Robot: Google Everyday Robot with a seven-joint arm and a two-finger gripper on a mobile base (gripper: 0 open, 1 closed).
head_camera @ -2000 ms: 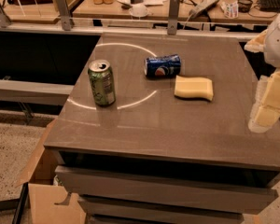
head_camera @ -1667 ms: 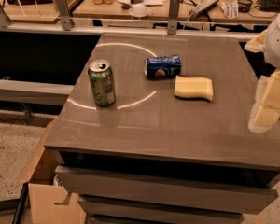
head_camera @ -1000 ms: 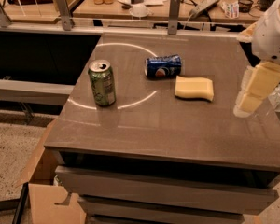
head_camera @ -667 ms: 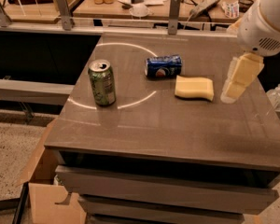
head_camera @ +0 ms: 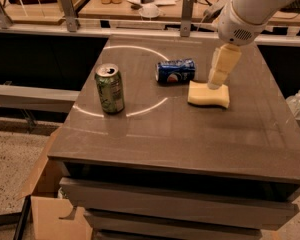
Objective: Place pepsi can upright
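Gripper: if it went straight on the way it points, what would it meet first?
Likely the yellow sponge, directly below the downward-pointing gripper, though depth is unclear. The pepsi can lies off that line.

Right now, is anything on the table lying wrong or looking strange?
The pepsi can lies on its side, while the green can left of it stands upright. The hand is over the yellow sponge, to the right of the pepsi can. I see no spill.
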